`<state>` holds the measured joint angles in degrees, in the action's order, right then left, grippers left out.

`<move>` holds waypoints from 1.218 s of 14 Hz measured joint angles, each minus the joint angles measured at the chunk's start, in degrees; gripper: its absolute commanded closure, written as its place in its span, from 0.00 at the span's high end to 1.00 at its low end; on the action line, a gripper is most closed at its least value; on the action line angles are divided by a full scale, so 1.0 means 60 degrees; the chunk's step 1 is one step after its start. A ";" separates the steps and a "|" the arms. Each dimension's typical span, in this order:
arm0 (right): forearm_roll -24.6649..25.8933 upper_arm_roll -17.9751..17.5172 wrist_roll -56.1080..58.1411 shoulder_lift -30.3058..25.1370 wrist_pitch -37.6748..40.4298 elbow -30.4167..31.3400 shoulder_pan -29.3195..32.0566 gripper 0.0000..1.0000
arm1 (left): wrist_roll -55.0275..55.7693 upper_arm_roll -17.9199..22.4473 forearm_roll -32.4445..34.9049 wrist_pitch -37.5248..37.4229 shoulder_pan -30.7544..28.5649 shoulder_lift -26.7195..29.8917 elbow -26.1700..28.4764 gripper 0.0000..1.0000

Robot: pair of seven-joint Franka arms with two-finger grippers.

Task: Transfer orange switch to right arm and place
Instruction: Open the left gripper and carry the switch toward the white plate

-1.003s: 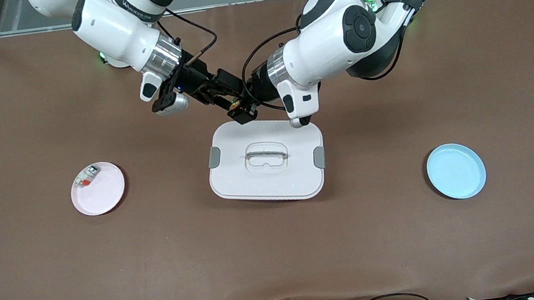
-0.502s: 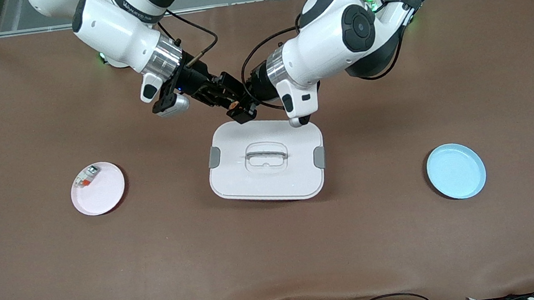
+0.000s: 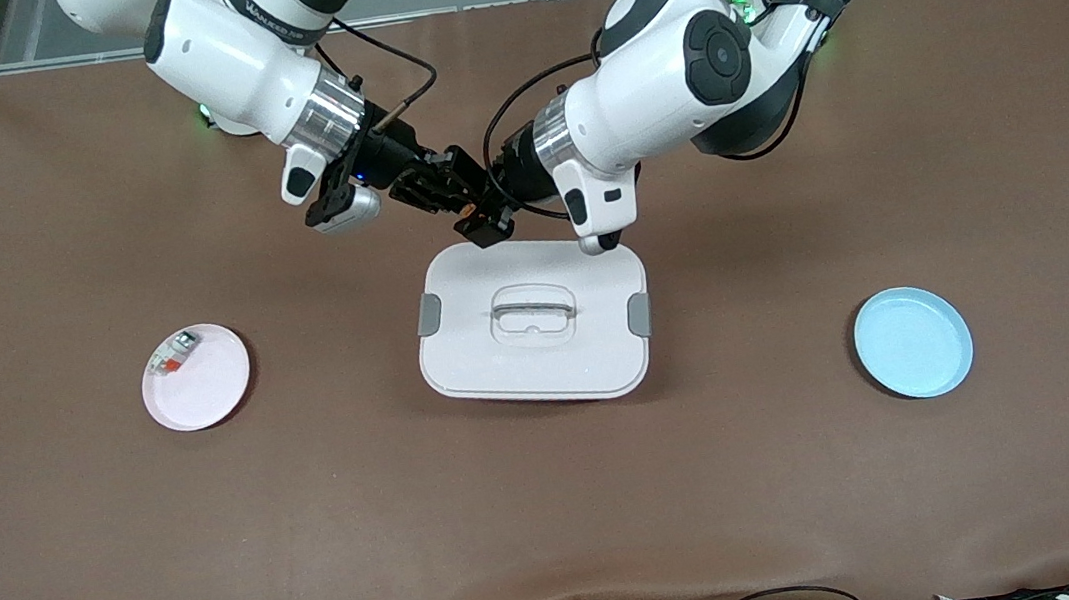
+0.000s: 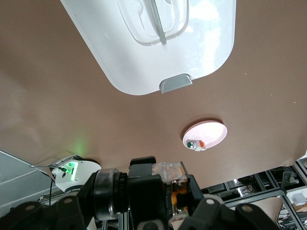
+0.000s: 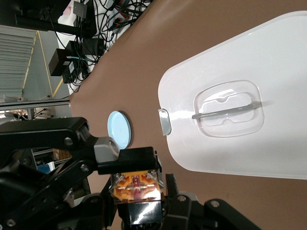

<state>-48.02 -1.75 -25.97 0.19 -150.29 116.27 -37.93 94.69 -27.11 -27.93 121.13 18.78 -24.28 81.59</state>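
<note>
Two grippers meet tip to tip over the table just off the white lid's [image 3: 533,320] edge. Orange switch [image 3: 472,214] sits between them at the handover point. Right wrist view shows the switch [image 5: 136,186] pinched in the left gripper [image 5: 129,165]; right gripper [image 3: 458,200] is around it, grip state can't tell. Left gripper [image 3: 483,217] not yet released. Transfer midway; placing undone, likely on blue plate.
</note>
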 measured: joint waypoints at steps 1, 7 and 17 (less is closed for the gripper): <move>0.0000 0.0000 0.0001 0.0002 -0.0003 -0.0007 0.0000 0.00 | 0.0000 0.0000 0.0000 0.0000 -0.0004 0.0000 -0.0005 1.00; -0.0008 0.0067 -0.0048 0.0029 -0.0020 -0.0038 0.0003 0.00 | -0.0227 0.0046 0.0258 0.0055 -0.0260 0.0173 -0.0174 1.00; 0.2590 0.0246 0.1707 -0.0013 0.5984 -0.2268 0.1851 0.00 | -0.3373 0.0124 0.4143 -0.0590 -0.2718 0.0542 -0.0239 1.00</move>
<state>-32.49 -0.27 -15.72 0.12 -114.39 102.66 -26.82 74.45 -26.37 -3.07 117.59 2.47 -21.03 80.16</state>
